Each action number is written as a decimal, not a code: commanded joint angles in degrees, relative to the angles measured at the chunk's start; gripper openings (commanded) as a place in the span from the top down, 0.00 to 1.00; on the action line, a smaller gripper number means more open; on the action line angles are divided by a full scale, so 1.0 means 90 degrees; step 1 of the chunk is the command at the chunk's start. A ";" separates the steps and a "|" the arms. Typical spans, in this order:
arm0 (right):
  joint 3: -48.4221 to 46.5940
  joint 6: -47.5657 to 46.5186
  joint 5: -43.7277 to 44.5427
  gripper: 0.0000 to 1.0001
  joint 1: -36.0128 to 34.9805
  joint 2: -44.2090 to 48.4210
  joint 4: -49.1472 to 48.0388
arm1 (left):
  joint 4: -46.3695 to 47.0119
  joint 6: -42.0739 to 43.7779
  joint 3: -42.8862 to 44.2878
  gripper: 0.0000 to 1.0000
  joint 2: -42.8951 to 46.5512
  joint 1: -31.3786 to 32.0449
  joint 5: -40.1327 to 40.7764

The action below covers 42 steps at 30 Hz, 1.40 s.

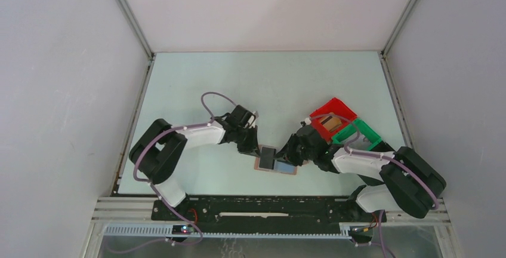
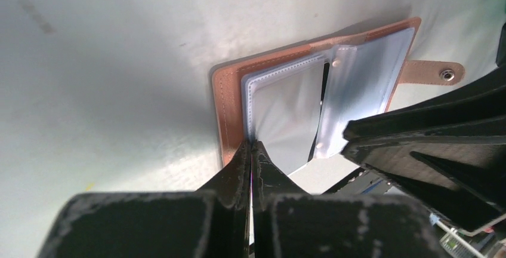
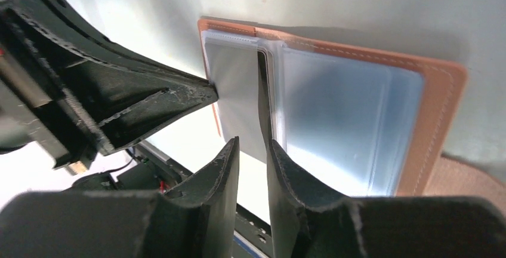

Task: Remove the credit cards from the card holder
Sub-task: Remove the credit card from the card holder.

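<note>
The tan card holder (image 1: 261, 164) lies open on the table near the front edge, with its clear sleeves showing. In the left wrist view (image 2: 228, 91) its snap tab (image 2: 438, 73) points right. My left gripper (image 2: 252, 146) is shut on the near edge of a clear sleeve (image 2: 286, 108) and holds it raised. My right gripper (image 3: 250, 141) is narrowly open. Its fingers stand on either side of the lower edge of the upright grey sleeve (image 3: 235, 91), beside the blue-grey panel (image 3: 334, 114). The two grippers (image 1: 262, 150) (image 1: 286, 155) meet over the holder. No loose card is visible.
A red bin (image 1: 332, 110) holding a tan object and a green bin (image 1: 360, 131) stand just beyond the right arm. The frame rail (image 1: 268, 207) runs along the near table edge. White walls enclose the table at the back and both sides.
</note>
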<state>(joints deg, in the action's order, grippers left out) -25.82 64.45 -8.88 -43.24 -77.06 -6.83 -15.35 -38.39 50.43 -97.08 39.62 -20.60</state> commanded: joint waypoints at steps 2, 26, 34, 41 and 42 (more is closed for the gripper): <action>-0.0221 0.0075 -0.0215 0.68 0.0027 -0.0189 -0.0774 | 0.0054 -0.0136 -0.0651 1.00 0.0488 -0.0238 0.0623; -0.0065 0.0378 -0.0159 0.77 -0.0049 -0.1189 -0.1359 | 0.0653 -0.0291 -0.0755 1.00 -0.0069 -0.0109 0.0019; 0.0211 0.0455 -0.0233 0.91 0.0045 -0.0952 -0.1770 | 0.0745 -0.0353 -0.0739 1.00 -0.0248 -0.0017 -0.0060; 0.0293 0.0311 -0.0223 1.00 0.0090 -0.0592 -0.1753 | 0.0697 -0.0353 -0.0768 1.00 -0.0201 -0.0017 0.0047; 0.0326 0.0310 -0.0181 1.00 0.0093 -0.0518 -0.1735 | 0.0675 -0.0346 -0.0766 1.00 -0.0191 -0.0017 0.0068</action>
<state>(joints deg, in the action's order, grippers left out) -23.27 67.31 -11.73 -42.44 -84.60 -19.03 -7.16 -41.85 44.91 -95.53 37.26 -23.14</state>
